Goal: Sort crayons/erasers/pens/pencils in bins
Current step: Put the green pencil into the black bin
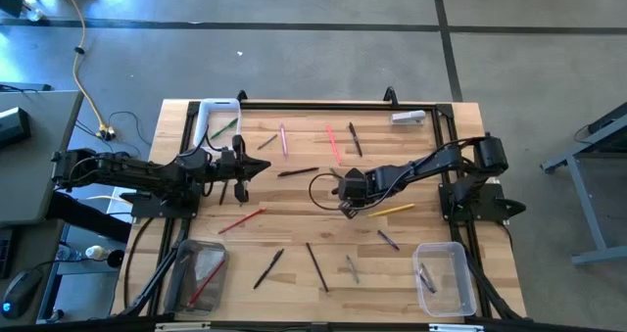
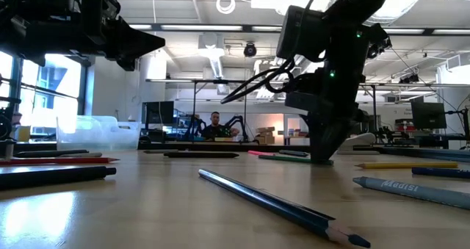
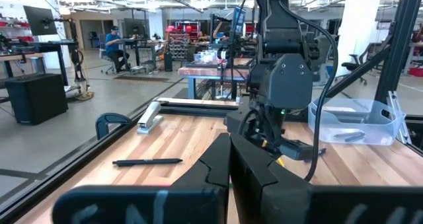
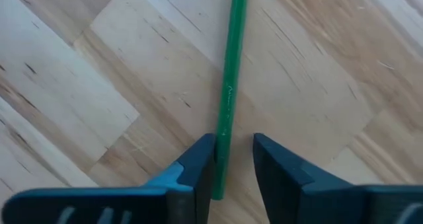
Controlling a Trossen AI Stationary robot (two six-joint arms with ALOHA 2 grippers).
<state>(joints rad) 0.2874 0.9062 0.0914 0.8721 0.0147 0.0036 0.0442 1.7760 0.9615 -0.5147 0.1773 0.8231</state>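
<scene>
Many thin sticks lie scattered flat on the wooden table (image 1: 294,200). My right gripper (image 4: 232,171) points down at mid-table (image 1: 347,209), tips at the tabletop (image 2: 321,159), still open. Its fingers stand on either side of one end of a green stick (image 4: 229,72), which lies flat. My left gripper (image 1: 261,166) hangs level above the table's left half, shut on nothing (image 3: 229,164). Three bins stand at the far left (image 1: 217,117), near left (image 1: 201,273) and near right (image 1: 443,273). My right gripper comes from above, its fingers lying across the green stick near the stick's end (image 4: 221,151). One finger (image 4: 201,161) is right against the stick's side and the other (image 4: 271,161) stands a gap away. Whether the near finger touches it, I cannot tell.
Around the right gripper lie a yellow stick (image 1: 392,210), a purple one (image 1: 388,239), a black one (image 1: 297,172) and a red one (image 1: 242,220). Pink (image 1: 283,139) and black (image 1: 354,139) sticks lie farther back. A stapler-like thing (image 1: 409,118) sits at the far right.
</scene>
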